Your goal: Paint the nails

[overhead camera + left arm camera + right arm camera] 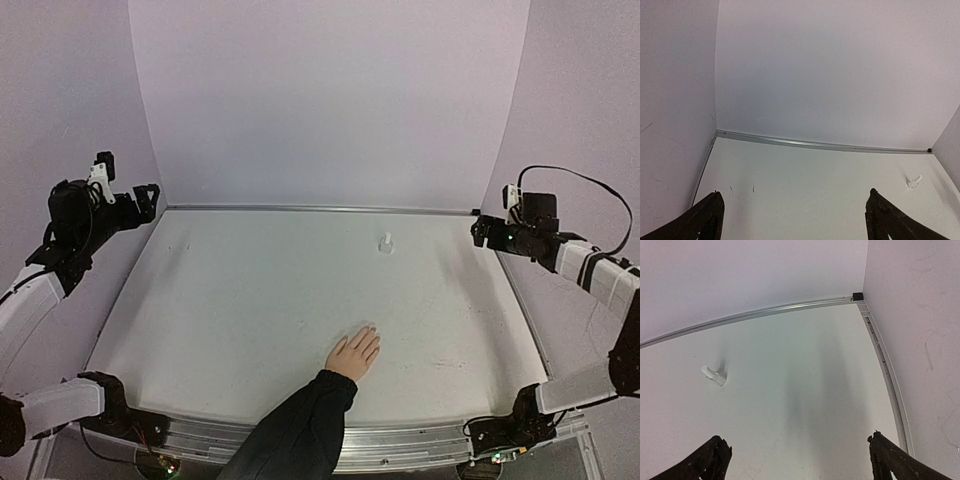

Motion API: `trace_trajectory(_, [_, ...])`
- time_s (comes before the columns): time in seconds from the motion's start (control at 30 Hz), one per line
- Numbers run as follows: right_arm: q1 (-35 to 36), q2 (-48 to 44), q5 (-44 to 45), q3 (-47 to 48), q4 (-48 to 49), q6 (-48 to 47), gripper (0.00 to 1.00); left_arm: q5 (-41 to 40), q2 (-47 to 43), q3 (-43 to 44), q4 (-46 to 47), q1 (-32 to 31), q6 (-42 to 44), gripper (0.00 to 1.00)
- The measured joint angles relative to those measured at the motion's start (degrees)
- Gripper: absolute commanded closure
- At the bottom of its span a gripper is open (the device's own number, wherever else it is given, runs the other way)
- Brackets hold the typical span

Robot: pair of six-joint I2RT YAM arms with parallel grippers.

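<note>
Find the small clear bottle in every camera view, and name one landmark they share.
Top external: the bottle stands on the far half of the table, right of centre.
Left wrist: the bottle is at the lower right.
Right wrist: the bottle is at the left, about mid-height.
Shared landmark: the metal rail along the table's far edge, behind the bottle in all three.

I've got a white tabletop boxed in by plain pale lilac walls. Past my left fingers a metal rail edges the far side; a side rail runs right of my right fingers. Soft, even light.
</note>
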Motion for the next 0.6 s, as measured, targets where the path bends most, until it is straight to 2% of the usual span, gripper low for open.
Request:
trace_trajectory(0.4, [2.7,24.5,-2.1,16.6,1.8,1.5,0.02,-0.8,3.5,0.1,-2.9,1.6,-5.9,0.01])
trace_trajectory(0.6, [9.0,36.6,-1.6,28.5,0.8,-0.9,0.02,2.3,3.7,0.3,-3.8,2.0,-7.2,0.01])
